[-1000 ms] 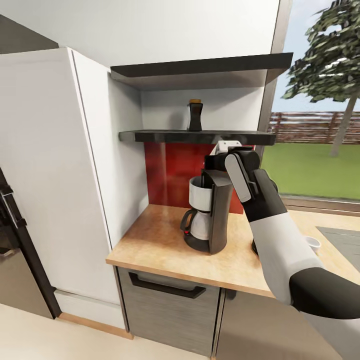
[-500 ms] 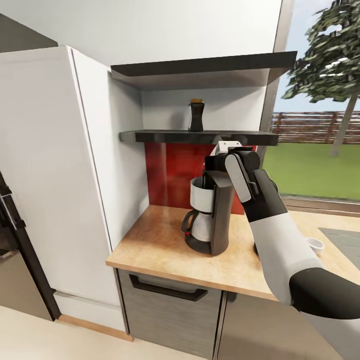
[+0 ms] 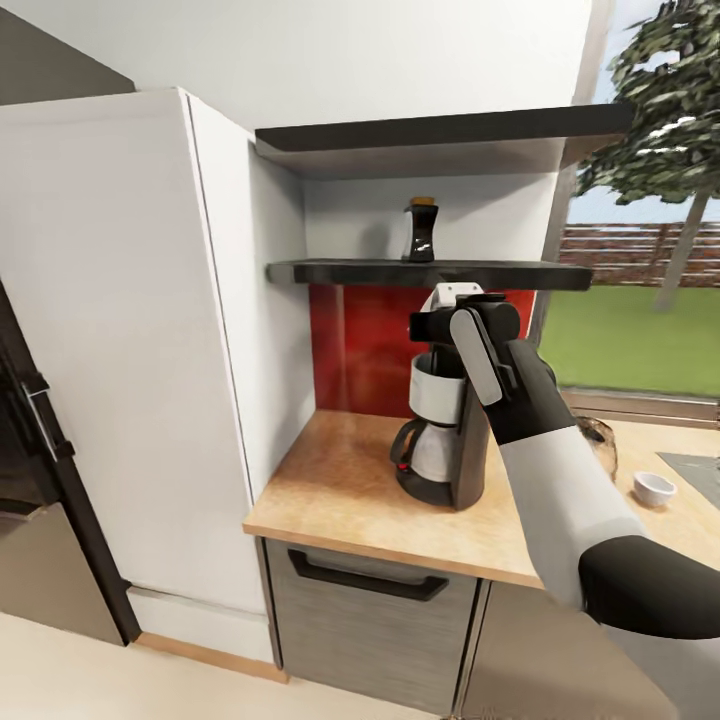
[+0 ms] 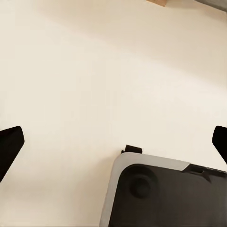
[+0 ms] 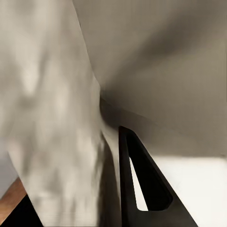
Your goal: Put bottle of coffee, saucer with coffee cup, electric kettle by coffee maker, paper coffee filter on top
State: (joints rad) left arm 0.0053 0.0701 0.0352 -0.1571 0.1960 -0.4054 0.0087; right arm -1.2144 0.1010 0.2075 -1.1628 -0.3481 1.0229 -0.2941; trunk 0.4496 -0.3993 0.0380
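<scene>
A tall white cabinet (image 3: 120, 330) with flat matte sides takes up the left of the head view. Beside it a wooden countertop (image 3: 340, 490), warm and lightly grained, runs off toward the window over a grey drawer (image 3: 370, 600) with a dark bar handle. Two dark slab shelves (image 3: 430, 272) sit above a glossy red wall panel (image 3: 365, 345).

The coffee maker (image 3: 450, 440) stands on the countertop below the lower shelf: a boxy black body, a white filter basket and a glass pot with a loop handle. It looks rigid and fairly heavy, and it needs no moving.

The right gripper (image 3: 462, 312) is raised in front of the coffee maker's top and just under the shelf edge. It appears to be clenched on a white paper filter (image 5: 52, 118), which shows as a pale, crumpled sheet in the right wrist view. The paper would be very light, soft and easy to crush, so a pinch at its rim suits it best.

A clear glass kettle (image 3: 598, 445) shows partly behind the forearm; it is likely fragile and best taken by its handle.

The coffee bottle (image 3: 421, 231) stands upright on the lower shelf, dark, smooth and slim with a tan cap. It is probably slippery, so its middle is the place to grasp.

A small white cup (image 3: 654, 488) sits on the countertop to the right.

The left gripper (image 4: 113, 142) hangs with its jaws spread wide, holding nothing, over pale floor (image 4: 94, 71).
</scene>
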